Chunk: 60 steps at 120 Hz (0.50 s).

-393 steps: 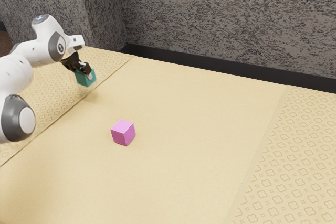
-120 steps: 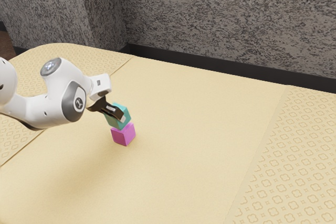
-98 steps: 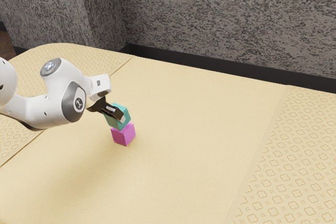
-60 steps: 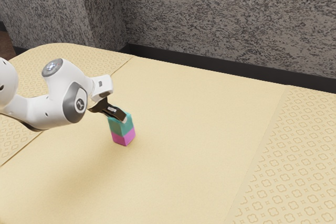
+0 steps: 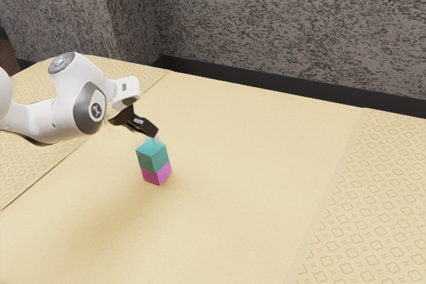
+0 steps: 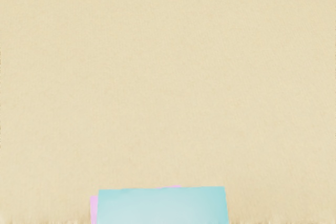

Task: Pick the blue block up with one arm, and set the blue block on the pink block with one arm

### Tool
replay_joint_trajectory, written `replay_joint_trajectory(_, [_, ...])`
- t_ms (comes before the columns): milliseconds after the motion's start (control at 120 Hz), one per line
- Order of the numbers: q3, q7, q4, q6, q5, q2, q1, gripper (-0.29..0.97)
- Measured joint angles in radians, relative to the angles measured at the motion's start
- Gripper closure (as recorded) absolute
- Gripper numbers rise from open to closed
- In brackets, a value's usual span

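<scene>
The blue block (image 5: 152, 156), teal in colour, rests squarely on top of the pink block (image 5: 157, 175) near the middle-left of the tan table (image 5: 266, 184). My gripper (image 5: 150, 135) hangs just above the blue block's top, toward the exterior view's upper left, open and holding nothing. The white arm (image 5: 60, 108) reaches in from the exterior view's left. In the wrist view the blue block (image 6: 163, 205) lies right under my hand, with a thin edge of the pink block (image 6: 93, 206) peeking out beside it.
Patterned cloth strips (image 5: 373, 204) run along the table at the exterior view's right and left. A speckled grey wall (image 5: 279, 18) stands behind the table's far edge. Bare tan surface surrounds the stack.
The blue block was carried over, lowered onto the pink block and let go. My gripper has since opened and risen a little above it.
</scene>
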Motion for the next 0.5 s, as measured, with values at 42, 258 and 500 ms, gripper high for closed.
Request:
replay_joint_trajectory(42, [0.005,0.0,0.037,-0.045,0.005,0.001,0.001,0.01])
replay_joint_trajectory(258, [0.019,-0.001,0.13,-0.231,0.074,0.01,-0.003,0.0])
replay_joint_trajectory(500, [0.02,-0.002,0.138,-0.3,0.094,0.011,-0.004,0.0])
